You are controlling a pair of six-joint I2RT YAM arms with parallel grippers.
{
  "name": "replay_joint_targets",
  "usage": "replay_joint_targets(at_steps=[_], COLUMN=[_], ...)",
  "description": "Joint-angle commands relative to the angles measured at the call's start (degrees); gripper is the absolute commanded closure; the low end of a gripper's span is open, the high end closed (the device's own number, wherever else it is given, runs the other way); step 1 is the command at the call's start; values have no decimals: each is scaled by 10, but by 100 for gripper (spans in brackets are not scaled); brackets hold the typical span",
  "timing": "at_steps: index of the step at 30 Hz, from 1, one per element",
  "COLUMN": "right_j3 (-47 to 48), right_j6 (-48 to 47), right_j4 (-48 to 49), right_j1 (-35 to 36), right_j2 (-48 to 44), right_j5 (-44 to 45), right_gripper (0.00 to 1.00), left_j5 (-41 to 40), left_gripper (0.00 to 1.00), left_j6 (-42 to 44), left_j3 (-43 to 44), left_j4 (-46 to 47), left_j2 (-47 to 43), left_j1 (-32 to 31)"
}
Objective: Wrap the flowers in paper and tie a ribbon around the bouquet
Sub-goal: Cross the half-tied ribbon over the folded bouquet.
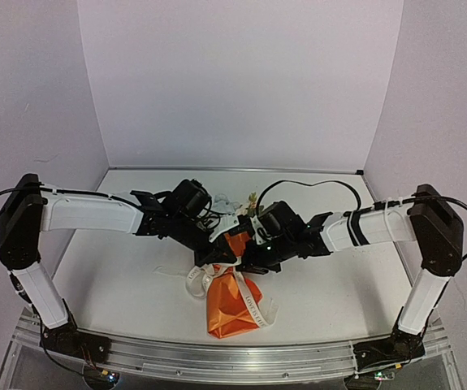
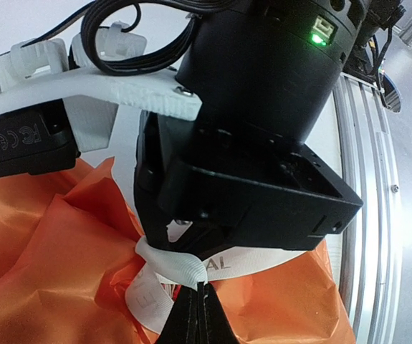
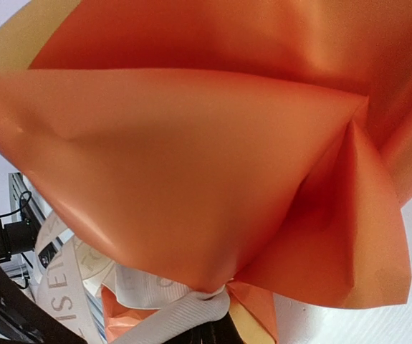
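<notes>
On the white table (image 1: 119, 276), close to the front edge, lies the bouquet (image 1: 233, 305). Its orange paper (image 3: 191, 165) is squeezed tight in the middle. The wide orange end points to the front. At the far end, the flowers (image 1: 231, 201) peek out between the two arms, pale blue-grey on the left, peach and green on the right.

Both arms reach in from the sides and meet right over the squeezed part. The ribbon (image 2: 220, 264) is cream white with dark letters on it. It goes around the squeezed part of the paper, and loose bits of it curl on the table on both sides of the orange cone.

The left gripper (image 2: 195, 315) has its two black fingers pressed flat together, and a bit of the ribbon is pinched at their tips. The right gripper (image 3: 209, 335) is closed tight too. Only a dark bit of it shows at the bottom of its own view, and the ribbon runs straight into it. The two grippers sit very close, almost touching.
</notes>
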Motion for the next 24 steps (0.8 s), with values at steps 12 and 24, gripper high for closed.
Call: replay_joint_targets(at_steps=[12, 24], right_j3=[5, -15], right_j6=[23, 23], right_j4=[54, 57], right_j1=[-7, -7], right_j2=[8, -10], right_j5=[-12, -20], right_gripper=[100, 94], left_j5=[28, -6], left_gripper=[100, 100], left_j6=[-59, -68], left_j3=[-18, -20], left_j4=[16, 33], left_j2=[24, 53], left_j1=[-2, -1])
